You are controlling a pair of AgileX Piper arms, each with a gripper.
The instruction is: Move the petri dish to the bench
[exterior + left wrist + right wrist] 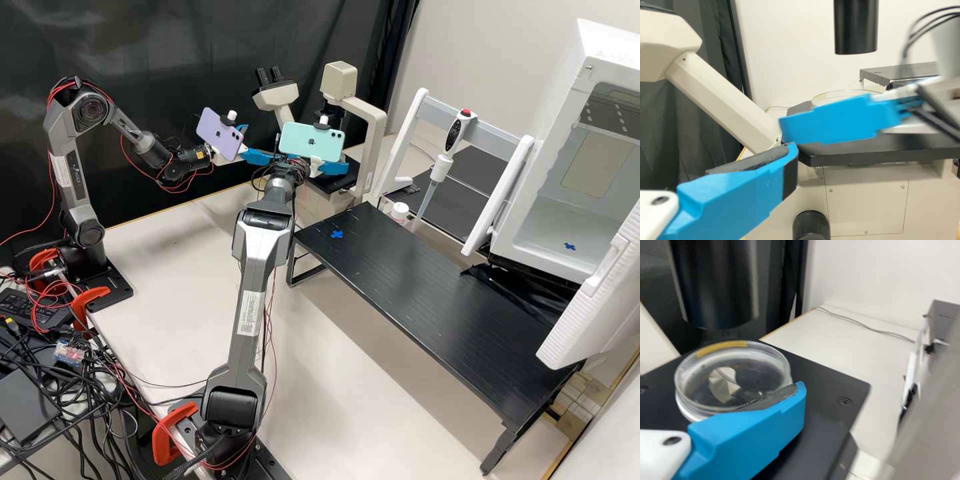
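Petri dish [732, 367] lies flat on the microscope stage [827, 375], far in the scene, beside the nearer right hand [797, 395], whose grip is spread wide open.

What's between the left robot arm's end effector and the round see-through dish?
The right end effector lies between the left end effector and the dish, hiding part of it. The left wrist view shows this.

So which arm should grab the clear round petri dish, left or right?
Probably the right: in its wrist view, the blue-and-white right gripper is right by the petri dish on the flat black stage. From the left wrist, the dish looks farther.
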